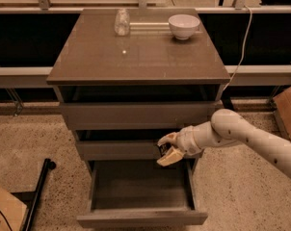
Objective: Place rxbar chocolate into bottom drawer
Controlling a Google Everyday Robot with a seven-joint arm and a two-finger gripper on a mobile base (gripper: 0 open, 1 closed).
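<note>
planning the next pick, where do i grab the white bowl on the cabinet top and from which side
Pinch the white bowl at its rim from above, one finger inside: it stands upright, mouth open, wall thin. The end effector, shut on the rxbar chocolate, is over the open bottom drawer.
</note>
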